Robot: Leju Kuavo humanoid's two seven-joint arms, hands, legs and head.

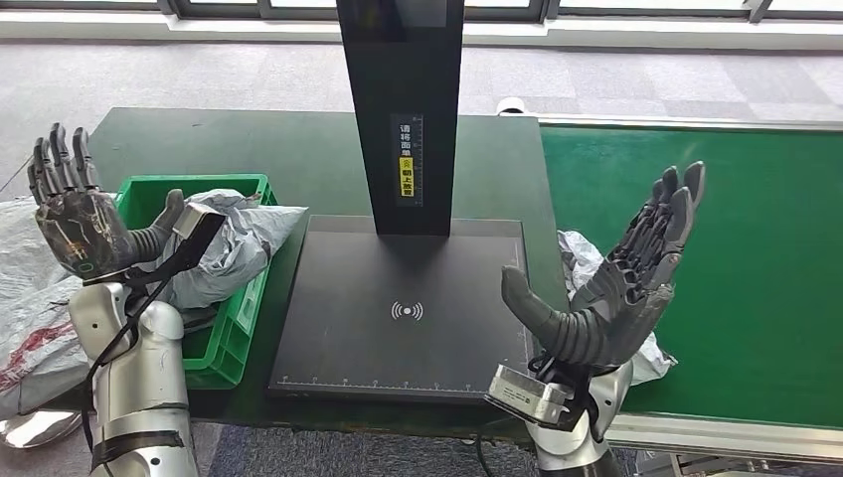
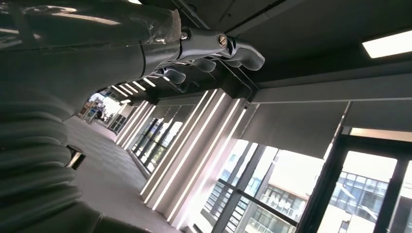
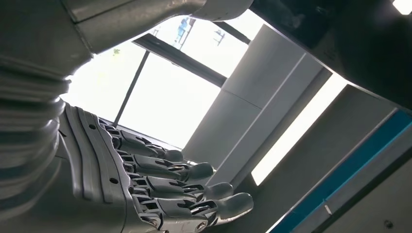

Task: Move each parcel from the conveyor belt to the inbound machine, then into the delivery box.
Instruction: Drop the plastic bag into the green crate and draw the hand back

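Observation:
A grey plastic parcel (image 1: 231,243) lies in the green delivery box (image 1: 237,333) at the left of the table. Another grey parcel (image 1: 587,260) lies at the near left edge of the green conveyor belt (image 1: 736,258), partly hidden behind my right hand (image 1: 621,283). That hand is raised, palm up, fingers spread, holding nothing; its fingers (image 3: 175,189) point up toward the ceiling. My left hand (image 1: 84,214) is raised beside the box, fingers apart and empty; the wrist camera catches its fingers (image 2: 214,53) against the ceiling. The black inbound machine plate (image 1: 398,308) between them is bare.
The machine's black post (image 1: 403,109) rises from the back of the plate. A crumpled grey sack (image 1: 25,298) lies on the table to the left of the green box. The belt stretches off to the right behind a metal rail (image 1: 716,437).

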